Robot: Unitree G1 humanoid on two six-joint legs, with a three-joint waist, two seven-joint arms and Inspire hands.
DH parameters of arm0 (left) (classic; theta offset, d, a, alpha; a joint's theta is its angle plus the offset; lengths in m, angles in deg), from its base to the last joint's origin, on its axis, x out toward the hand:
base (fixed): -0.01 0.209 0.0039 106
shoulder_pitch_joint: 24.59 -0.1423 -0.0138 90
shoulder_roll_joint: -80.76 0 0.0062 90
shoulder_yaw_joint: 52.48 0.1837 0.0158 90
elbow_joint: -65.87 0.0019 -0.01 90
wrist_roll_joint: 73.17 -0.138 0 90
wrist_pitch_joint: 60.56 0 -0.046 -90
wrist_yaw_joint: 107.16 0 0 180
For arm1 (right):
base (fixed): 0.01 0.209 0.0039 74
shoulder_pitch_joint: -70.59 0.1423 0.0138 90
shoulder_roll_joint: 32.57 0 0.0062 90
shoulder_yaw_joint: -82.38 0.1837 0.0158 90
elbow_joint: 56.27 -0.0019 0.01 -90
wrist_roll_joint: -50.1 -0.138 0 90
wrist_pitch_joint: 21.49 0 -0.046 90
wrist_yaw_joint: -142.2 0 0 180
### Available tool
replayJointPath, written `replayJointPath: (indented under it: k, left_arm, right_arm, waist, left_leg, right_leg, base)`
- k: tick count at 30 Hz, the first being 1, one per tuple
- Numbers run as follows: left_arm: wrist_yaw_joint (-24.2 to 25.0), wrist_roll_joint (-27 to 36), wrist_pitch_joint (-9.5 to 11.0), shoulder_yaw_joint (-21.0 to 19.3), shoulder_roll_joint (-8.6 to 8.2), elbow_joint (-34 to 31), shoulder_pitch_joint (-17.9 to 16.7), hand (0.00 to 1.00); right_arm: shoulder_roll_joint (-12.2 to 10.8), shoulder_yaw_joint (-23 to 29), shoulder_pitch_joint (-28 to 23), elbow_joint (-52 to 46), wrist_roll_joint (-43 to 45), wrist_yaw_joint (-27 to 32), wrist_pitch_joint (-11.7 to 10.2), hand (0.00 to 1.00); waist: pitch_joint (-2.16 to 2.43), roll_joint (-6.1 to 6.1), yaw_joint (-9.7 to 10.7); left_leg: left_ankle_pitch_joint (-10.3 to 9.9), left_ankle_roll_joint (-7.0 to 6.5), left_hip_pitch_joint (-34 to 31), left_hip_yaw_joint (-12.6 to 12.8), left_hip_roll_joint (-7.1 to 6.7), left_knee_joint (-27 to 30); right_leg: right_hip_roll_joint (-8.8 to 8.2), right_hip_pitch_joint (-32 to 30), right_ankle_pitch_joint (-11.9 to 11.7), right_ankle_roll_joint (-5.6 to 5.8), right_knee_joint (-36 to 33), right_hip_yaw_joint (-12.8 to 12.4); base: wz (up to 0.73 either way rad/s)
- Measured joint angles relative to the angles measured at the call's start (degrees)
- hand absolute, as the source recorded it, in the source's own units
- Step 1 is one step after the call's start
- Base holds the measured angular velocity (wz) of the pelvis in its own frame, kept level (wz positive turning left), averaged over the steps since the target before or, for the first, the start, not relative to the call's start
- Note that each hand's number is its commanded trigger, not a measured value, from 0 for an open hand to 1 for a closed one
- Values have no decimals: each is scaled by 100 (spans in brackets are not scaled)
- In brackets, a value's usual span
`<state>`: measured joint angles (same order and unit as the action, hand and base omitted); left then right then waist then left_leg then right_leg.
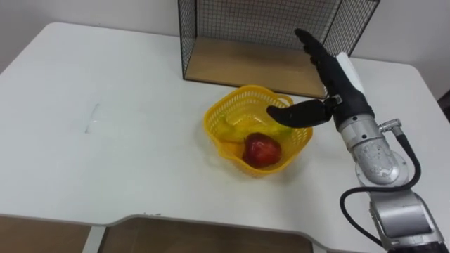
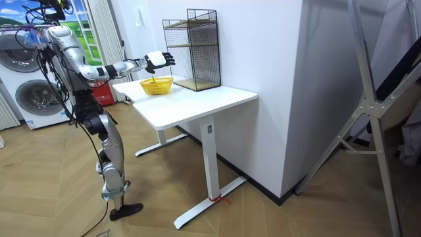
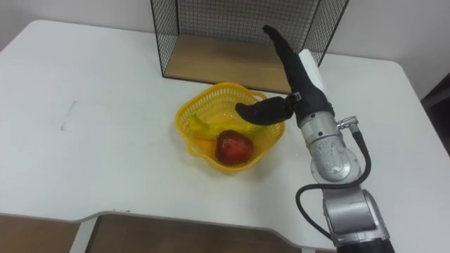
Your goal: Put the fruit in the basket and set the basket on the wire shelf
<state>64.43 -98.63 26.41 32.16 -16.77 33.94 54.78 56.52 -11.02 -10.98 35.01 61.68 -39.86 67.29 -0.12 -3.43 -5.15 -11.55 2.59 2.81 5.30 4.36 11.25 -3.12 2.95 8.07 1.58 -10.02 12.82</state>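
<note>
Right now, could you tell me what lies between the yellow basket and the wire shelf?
In the left eye view, only bare white table lies between basket and wire shelf; the open right hand hangs above that strip's right end.

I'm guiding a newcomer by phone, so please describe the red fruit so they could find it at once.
On the white table, in front of the wire shelf at its back edge, sits a yellow basket. The red fruit lies at the basket's near side, next to yellow fruit; it is the one round, dark red thing among all that yellow.
</note>
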Motion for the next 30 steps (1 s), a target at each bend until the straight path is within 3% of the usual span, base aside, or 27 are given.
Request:
replayJointPath:
  k: [10,18,25,28,30]
  left_arm:
    - [-1,30,38,4,0,3,-20,0]
    - [-15,835,213,26,31,134,-34,0]
    - [-124,2007,402,-459,3,147,-129,0]
    - [-547,2436,461,-808,-8,-166,-233,0]
    - [-1087,2483,483,-1120,-22,-577,-270,0]
  right_arm:
    - [0,0,-114,41,-1,8,0,0]
    - [5,19,-117,36,-515,68,-21,0]
    - [1,142,-282,36,-1098,264,-122,0]
    - [-2,377,-515,-97,-1607,597,-144,0]
    - [-5,673,-692,-176,-1823,943,-207,0]
  waist:
    - [-8,3,-1]
    - [-5,-6,-16]
    - [-11,49,-18]
    - [-2,135,10]
    - [5,252,8]
  left_leg:
    - [0,0,73,16,1,-64]
    - [0,0,53,24,1,-74]
    - [0,0,67,24,1,-82]
    - [0,0,51,3,1,-69]
    - [0,0,66,-39,-2,-58]
  right_leg:
    - [0,50,-1,-1,-11,-14]
    - [3,14,-1,-1,25,-11]
    - [-1,18,-1,0,28,6]
    - [-4,34,-1,0,32,35]
    - [-14,82,-1,1,34,97]
  base:
    - [0]
    - [0]
    - [0]
    - [5]
    - [9]
